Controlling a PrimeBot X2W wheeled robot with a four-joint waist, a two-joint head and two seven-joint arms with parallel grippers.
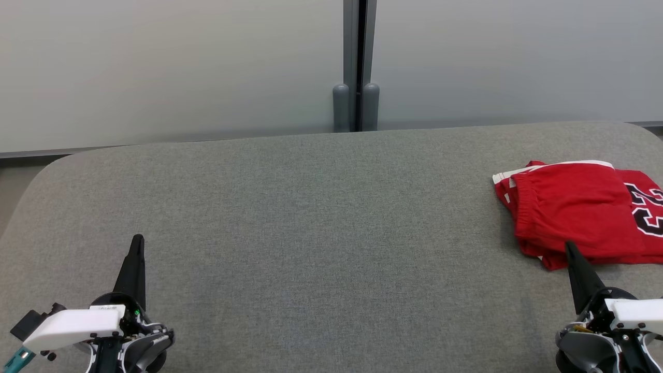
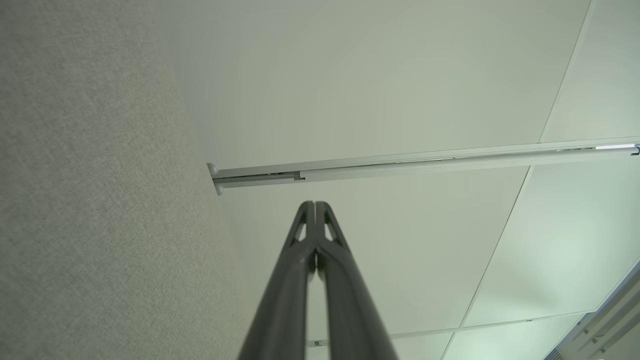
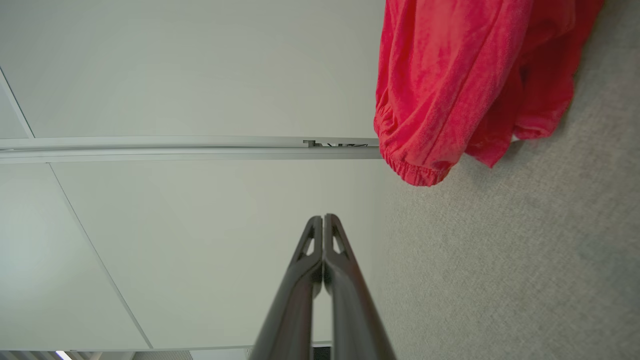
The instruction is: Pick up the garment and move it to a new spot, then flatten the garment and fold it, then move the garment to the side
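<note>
The garment (image 1: 575, 207) is a pair of red shorts with white trim and black numerals, lying folded at the right side of the grey table (image 1: 311, 217). In the right wrist view the garment (image 3: 460, 85) lies ahead of the fingertips and to their right. My right gripper (image 1: 570, 246) is shut and empty at the lower right, its tip just in front of the garment's near edge. The same right gripper (image 3: 323, 218) shows its fingers pressed together. My left gripper (image 1: 137, 239) rests shut and empty at the lower left, far from the garment. In its own view the left gripper (image 2: 315, 205) holds nothing.
A pale partition wall (image 1: 171, 67) runs along the table's far edge, with a dark grey post (image 1: 356, 67) at its middle. The table has rounded corners and its wide grey top stretches between the two grippers.
</note>
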